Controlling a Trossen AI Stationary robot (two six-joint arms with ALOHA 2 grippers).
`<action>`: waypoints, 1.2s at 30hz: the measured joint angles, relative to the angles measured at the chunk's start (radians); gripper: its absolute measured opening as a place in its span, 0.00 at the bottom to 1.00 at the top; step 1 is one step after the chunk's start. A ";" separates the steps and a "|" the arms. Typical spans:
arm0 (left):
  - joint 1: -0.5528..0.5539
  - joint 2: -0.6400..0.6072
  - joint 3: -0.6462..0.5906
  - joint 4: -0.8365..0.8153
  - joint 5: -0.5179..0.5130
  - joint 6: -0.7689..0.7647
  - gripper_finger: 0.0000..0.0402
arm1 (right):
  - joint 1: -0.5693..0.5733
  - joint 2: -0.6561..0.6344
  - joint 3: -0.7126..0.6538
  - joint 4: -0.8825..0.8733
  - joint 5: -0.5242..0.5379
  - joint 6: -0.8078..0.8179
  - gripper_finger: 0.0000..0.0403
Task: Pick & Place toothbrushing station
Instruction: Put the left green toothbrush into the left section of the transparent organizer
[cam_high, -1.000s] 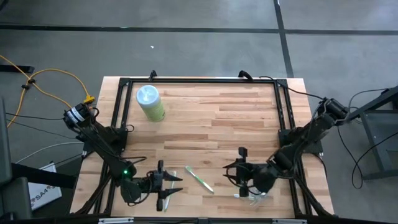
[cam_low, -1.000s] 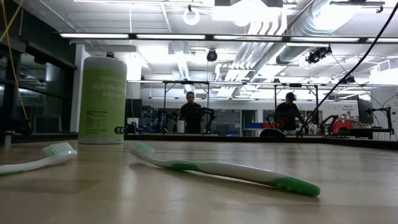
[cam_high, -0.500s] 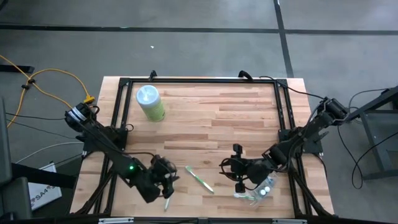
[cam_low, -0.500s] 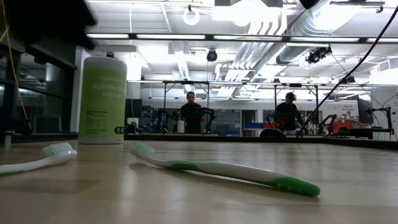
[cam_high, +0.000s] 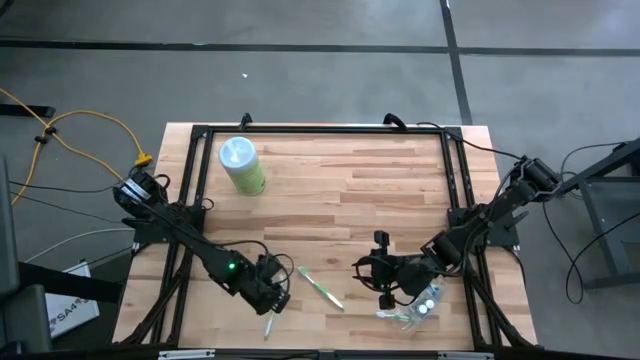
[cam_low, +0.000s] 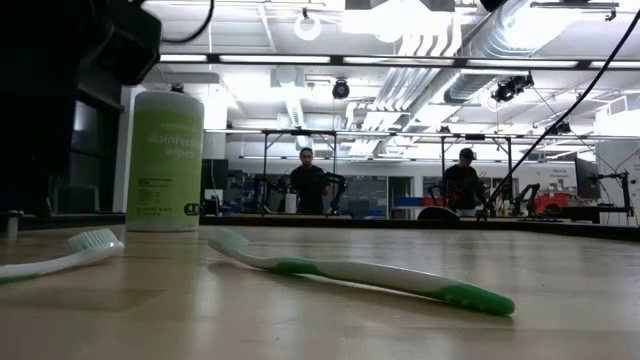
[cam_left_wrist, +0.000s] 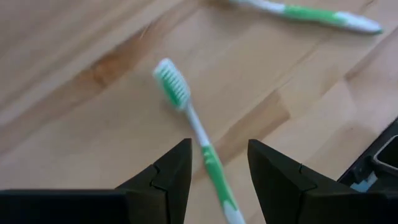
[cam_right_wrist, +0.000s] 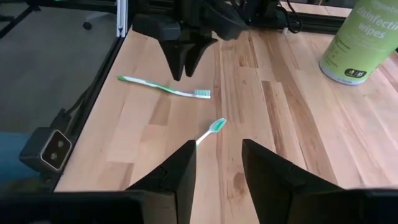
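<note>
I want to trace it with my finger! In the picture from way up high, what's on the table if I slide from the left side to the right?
Wipes canister → left gripper → green-and-white toothbrush → right gripper → clear plastic item.

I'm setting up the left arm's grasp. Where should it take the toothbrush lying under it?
Grip mid-handle, coming straight down. The toothbrush lies flat on the table, and its slim handle already runs between the open fingers of the left gripper, with the bristle head beyond them. Closing across the handle looks best. The right gripper waits nearby.
</note>
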 joint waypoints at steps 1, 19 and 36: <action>0.005 0.006 0.000 0.001 0.021 -0.010 0.38 | 0.000 0.000 0.000 -0.002 0.000 -0.008 0.30; 0.043 0.046 0.000 0.053 0.117 -0.058 0.38 | 0.001 0.000 0.000 -0.050 0.000 -0.042 0.30; 0.049 0.134 0.006 0.071 0.261 -0.097 0.38 | 0.001 0.000 0.000 -0.063 -0.002 -0.019 0.30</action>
